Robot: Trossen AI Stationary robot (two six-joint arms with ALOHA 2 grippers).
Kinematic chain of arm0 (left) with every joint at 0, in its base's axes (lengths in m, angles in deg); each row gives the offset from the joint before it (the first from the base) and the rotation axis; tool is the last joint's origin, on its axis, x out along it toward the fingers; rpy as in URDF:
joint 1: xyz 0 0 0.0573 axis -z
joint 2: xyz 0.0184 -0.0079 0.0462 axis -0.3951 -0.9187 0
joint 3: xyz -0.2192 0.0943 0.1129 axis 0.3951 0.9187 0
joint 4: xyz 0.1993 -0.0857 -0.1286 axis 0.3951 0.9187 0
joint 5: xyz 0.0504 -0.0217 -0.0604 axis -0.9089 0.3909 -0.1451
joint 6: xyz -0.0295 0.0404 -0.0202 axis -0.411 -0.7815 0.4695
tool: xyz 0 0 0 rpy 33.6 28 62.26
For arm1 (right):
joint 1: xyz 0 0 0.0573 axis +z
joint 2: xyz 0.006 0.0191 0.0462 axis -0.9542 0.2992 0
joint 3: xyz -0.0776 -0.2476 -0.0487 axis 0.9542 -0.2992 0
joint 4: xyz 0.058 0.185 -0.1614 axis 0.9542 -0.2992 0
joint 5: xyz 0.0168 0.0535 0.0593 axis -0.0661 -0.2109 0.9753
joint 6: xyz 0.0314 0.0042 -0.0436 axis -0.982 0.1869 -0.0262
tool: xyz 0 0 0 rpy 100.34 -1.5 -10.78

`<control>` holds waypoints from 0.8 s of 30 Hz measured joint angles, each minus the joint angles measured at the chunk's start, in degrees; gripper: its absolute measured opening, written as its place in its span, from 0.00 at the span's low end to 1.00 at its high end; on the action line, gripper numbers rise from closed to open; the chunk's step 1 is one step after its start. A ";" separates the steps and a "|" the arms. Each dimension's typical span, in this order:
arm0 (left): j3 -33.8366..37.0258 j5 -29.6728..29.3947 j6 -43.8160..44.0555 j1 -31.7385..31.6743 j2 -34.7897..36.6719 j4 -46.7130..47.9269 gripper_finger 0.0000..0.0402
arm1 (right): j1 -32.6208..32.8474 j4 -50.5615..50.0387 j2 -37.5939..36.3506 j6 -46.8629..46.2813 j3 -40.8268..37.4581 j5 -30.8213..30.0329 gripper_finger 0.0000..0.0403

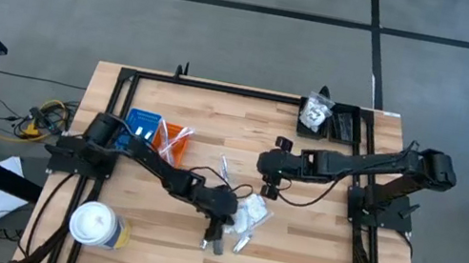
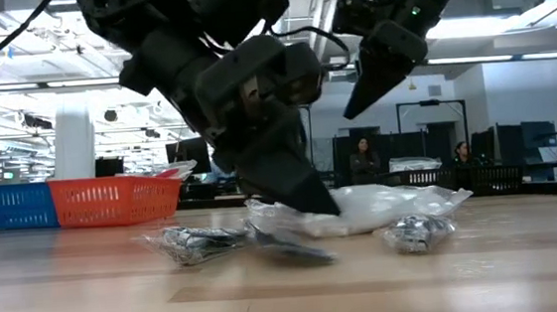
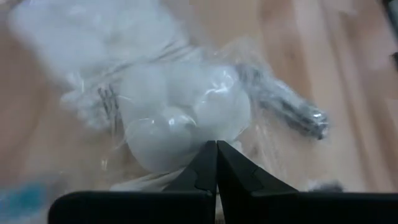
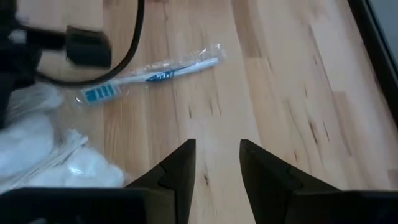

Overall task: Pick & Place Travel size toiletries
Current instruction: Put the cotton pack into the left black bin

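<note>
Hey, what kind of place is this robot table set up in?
Probably a robotics lab or open workshop: exposed ceiling ducts, people standing among desks in back, loose cables on a grey floor beside the wooden table.

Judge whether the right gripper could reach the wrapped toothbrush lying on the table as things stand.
Probably yes: the right gripper is open above bare wood, and the wrapped toothbrush lies just ahead, though a black cable crosses it.

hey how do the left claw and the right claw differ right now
The left claw is shut, tips together; the right claw is open with nothing between its fingers. The left claw is down at the clear packet of white contents; the right claw hangs above bare table near a wrapped toothbrush. Both have dark fingers.
</note>
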 joint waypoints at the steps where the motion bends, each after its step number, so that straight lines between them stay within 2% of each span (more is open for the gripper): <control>1: 0.05 -1.22 0.32 -0.03 0.61 1.89 0.00 | 0.06 -0.23 0.00 0.00 0.00 0.02 0.29; 9: 0.54 -10.58 -0.32 -0.14 3.79 11.06 0.00 | 0.81 -0.90 0.00 0.01 0.00 0.02 0.29; 14: 0.72 -20.82 -0.48 1.68 6.78 17.64 0.00 | 0.76 -0.39 0.00 0.19 -0.54 0.00 0.29; 17: 0.72 -25.82 -1.28 4.02 9.27 17.90 0.00 | 0.50 0.52 0.00 0.41 -1.22 0.02 0.29; 24: 0.69 -26.20 -2.05 8.05 10.90 15.52 0.03 | -0.56 1.72 0.00 0.66 -2.27 0.04 0.29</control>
